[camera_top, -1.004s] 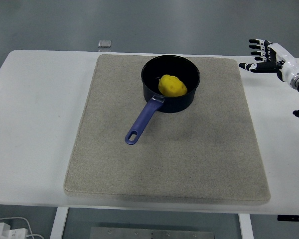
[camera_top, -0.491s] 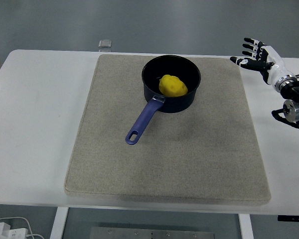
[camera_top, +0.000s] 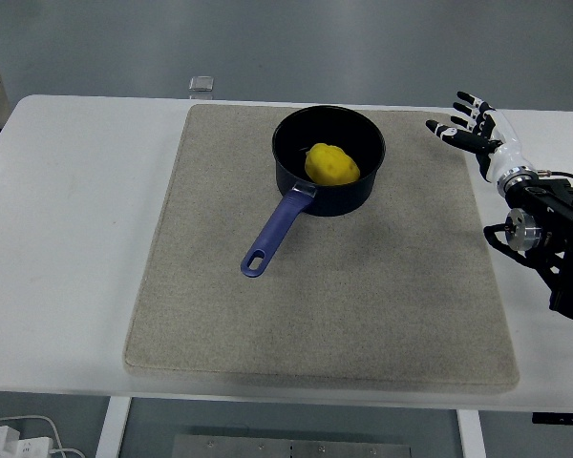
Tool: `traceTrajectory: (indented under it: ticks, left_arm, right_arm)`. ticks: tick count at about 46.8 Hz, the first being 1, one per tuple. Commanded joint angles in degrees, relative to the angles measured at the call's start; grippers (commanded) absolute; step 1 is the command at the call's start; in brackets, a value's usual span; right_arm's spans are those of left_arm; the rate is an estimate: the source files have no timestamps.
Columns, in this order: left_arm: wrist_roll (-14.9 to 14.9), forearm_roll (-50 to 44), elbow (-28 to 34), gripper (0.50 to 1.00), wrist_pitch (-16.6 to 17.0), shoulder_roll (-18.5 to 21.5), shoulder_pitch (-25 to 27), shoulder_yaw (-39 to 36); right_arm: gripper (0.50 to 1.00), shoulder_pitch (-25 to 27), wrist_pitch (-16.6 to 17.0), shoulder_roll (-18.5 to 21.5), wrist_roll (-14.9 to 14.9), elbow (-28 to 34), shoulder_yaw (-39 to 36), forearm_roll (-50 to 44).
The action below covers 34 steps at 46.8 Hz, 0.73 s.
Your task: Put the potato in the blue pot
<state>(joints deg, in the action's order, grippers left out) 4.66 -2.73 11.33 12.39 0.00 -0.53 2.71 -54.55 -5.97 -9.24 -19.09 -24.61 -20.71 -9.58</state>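
One hand (camera_top: 470,129) in view, the right, over the far right part of the bench (camera_top: 67,239), at the mat's back right corner. Fingers spread wide, thumb out, palm holding nothing. Black forearm and wrist joints trail from it toward the picture's right edge. Left arm not in view.

Potato (camera_top: 330,164): yellow, lying inside the blue pot (camera_top: 328,157), on the dark floor of it, a little toward the near wall. Below the rim, nothing touching it. Judged from this, the task's placing is done; the potato sits where the sentence asks.

Pot stands upright on the grey mat (camera_top: 315,315), at the mat's far middle. Its blue handle (camera_top: 275,232) runs toward the near left, away from the right hand. That orientation likely leaves the right side of the rim free for an approach from the right, with no handle to foul the fingers.

Hand is well apart from the pot, with bare mat between them. Open and clear of the rim: reads as a hand with no load, not as one reaching to grasp. Little risk to the pot from this pose.

Small clear square object (camera_top: 201,84) at the bench's far edge, beyond the mat, apart from everything. White cables (camera_top: 19,434) show below the bench at bottom left.
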Motion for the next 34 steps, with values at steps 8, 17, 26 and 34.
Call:
traceTrajectory:
  ticks: [8,17,26,34]
  left_arm:
    - [0.0,0.0,0.0,0.992,0.0,0.0,0.0,0.0]
    - [0.0,0.0,0.0,0.992,-0.1,0.0,0.0,0.0]
    - [0.0,0.0,0.0,0.992,0.0,0.0,0.0,0.0]
    - [0.0,-0.1,0.0,0.992,0.0,0.0,0.0,-0.1]
  right_arm:
    - [0.895,0.3,-1.6,0.4,0.2,0.0,-7.5,0.1]
    - [0.895,-1.2,-3.3,1.2,0.2,0.0,-12.6,0.1]
    - [0.895,-2.3,-4.8,1.6,0.2,0.0,-15.3,0.1]
    - [0.895,-3.5,-5.8,3.2,0.0,0.0,-15.3,0.2]
